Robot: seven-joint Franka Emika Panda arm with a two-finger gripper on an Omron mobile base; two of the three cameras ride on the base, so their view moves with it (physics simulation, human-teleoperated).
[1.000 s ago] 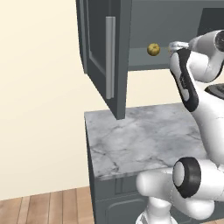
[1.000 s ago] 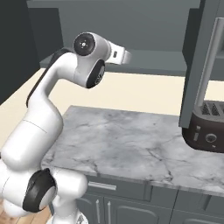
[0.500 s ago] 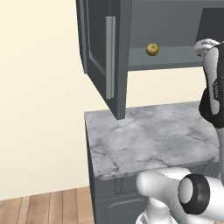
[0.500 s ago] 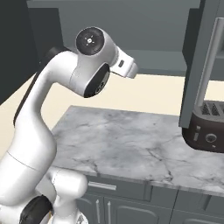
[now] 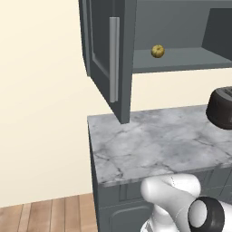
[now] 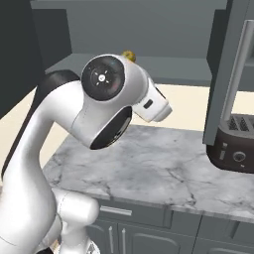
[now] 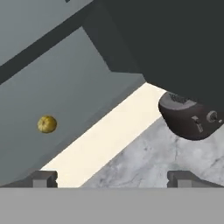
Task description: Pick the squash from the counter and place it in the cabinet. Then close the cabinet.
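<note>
- Left base view: the squash [image 5: 157, 51] sits on the cabinet [image 5: 181, 59] shelf, upper middle of the frame, with nothing touching it.
- The cabinet's left door [image 5: 106, 59] hangs open at upper left, its silver bar handle [image 5: 114, 59] facing the camera; the counter [image 5: 158, 142] spreads below.
- A dark rounded toaster [image 5: 220, 108] pokes in at the right edge, standing on the marble.
- Right base view: the arm's big white joint blocks the middle, and just a sliver of the squash [image 6: 129, 56] peeks above it on the shelf. The toaster [image 6: 233, 144] shows its slots and knob here, at right under the right door.
- Hand view: the gripper [image 7: 113, 177] is spread wide and empty, its fingertips [image 7: 43, 177] at the bottom corners; the squash [image 7: 47, 124] lies mid-left on the shelf, well clear of them, with the toaster [image 7: 190, 118] at right.
</note>
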